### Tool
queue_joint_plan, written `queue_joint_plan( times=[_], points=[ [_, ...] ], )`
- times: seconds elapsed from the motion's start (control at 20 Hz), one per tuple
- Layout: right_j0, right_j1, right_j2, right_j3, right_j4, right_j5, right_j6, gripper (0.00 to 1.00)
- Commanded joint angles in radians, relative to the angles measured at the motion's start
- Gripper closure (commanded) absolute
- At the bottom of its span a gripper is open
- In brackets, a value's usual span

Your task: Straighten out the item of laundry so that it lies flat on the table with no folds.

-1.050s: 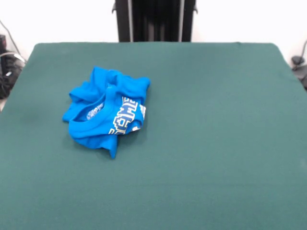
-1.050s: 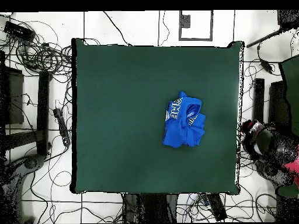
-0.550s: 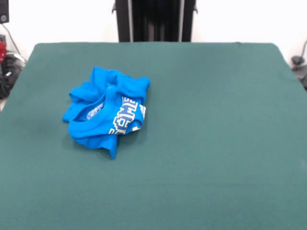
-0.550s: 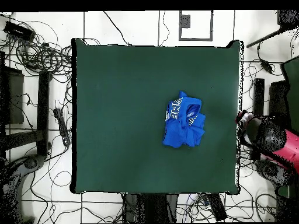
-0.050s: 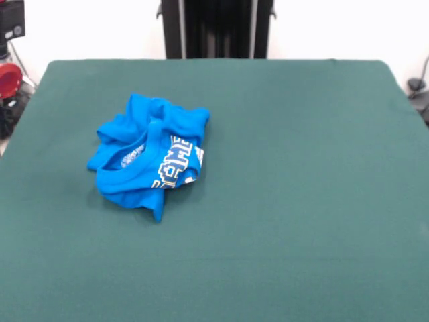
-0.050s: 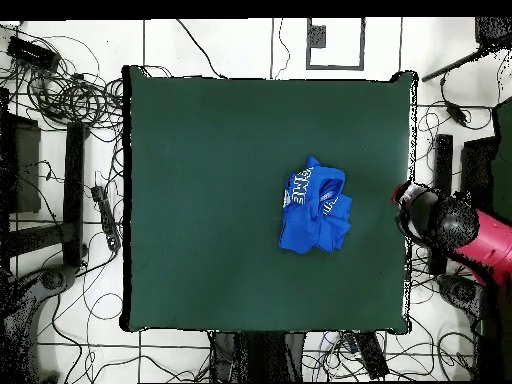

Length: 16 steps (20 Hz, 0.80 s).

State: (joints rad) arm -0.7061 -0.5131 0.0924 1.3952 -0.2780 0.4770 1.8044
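The item of laundry (image 5: 149, 154) is a bright blue T-shirt that lies crumpled in a heap on the left half of the table (image 5: 301, 201), with part of its white lettering showing. In the overhead view the shirt (image 6: 316, 205) sits right of the centre of the green table (image 6: 200, 200). My red and black arm (image 6: 445, 222) reaches in over the table's right edge, a short way from the shirt and not touching it. The gripper at its end (image 6: 405, 196) is too unclear to read. In the front view, part of the arm (image 5: 9, 74) shows at the left edge.
Cables and black gear (image 6: 70, 100) cover the floor around the table on all sides. A dark stand (image 5: 216, 28) rises behind the far edge.
The arm has swung in from the side toward the table's edge, nearer the shirt. The shirt has not moved.
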Motion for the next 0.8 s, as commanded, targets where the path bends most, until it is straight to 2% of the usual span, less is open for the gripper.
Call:
queue_joint_plan(
  times=[0.05, 0.8],
  points=[
    [0.085, 0.035, 0.1, 0.008, 0.056, 0.099, 0.067, 0.0],
    [0.176, 0.061, 0.045, -0.026, 0.114, 0.097, 0.145, 0.0]
  ],
)
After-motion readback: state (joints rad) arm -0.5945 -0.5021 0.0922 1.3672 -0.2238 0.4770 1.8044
